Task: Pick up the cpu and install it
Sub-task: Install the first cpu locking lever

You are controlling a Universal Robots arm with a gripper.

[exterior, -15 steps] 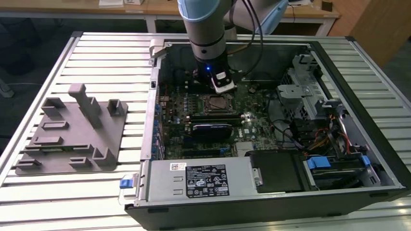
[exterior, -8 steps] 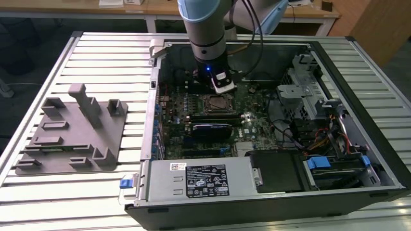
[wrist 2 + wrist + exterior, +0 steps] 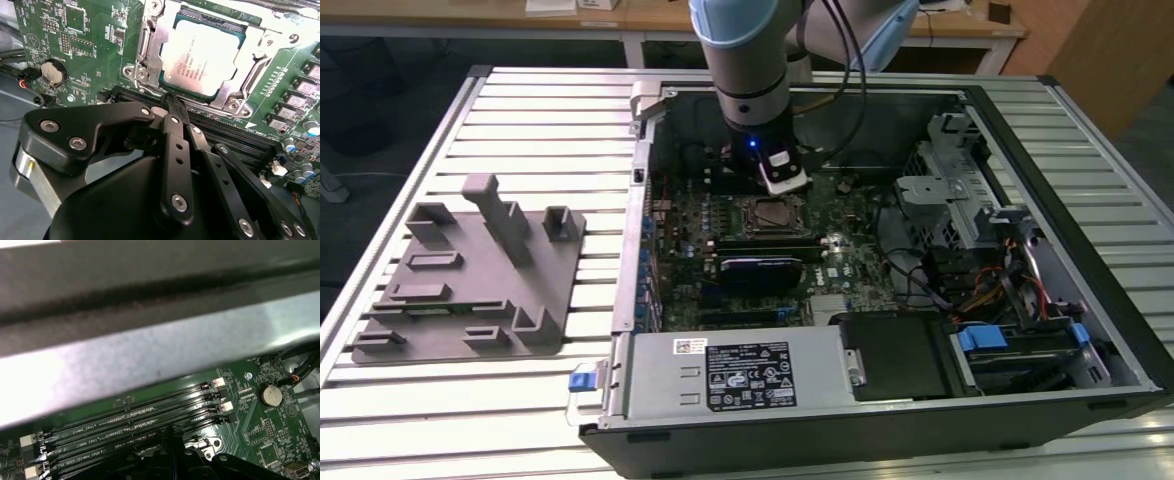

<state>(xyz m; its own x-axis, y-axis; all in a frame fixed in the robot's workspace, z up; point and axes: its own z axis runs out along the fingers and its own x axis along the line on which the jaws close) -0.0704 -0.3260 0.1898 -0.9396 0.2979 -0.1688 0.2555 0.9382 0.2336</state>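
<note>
- Since the cpu [image 3: 204,59] already sits flat in the socket [image 3: 150,47], its shiny silver-grey square top shows in the second wrist view, framed by bare metal brackets with screws at the corners.
- Black gripper [image 3: 170,102] hangs just over the socket's edge, fingers pressed together to a narrow point, nothing between them.
- Four long dark memory slots [image 3: 135,422] run side by side beside the socket, white latches at their ends.
- One round coin battery [image 3: 270,396] sits on the green motherboard [image 3: 95,45].
- Out in the exterior view, the arm [image 3: 750,70] reaches down into the open computer case [image 3: 1067,170], metal walls all around.
- Grey plastic fixture [image 3: 467,275] lies on the slatted table [image 3: 520,120] at the exterior view's left, well apart.
</note>
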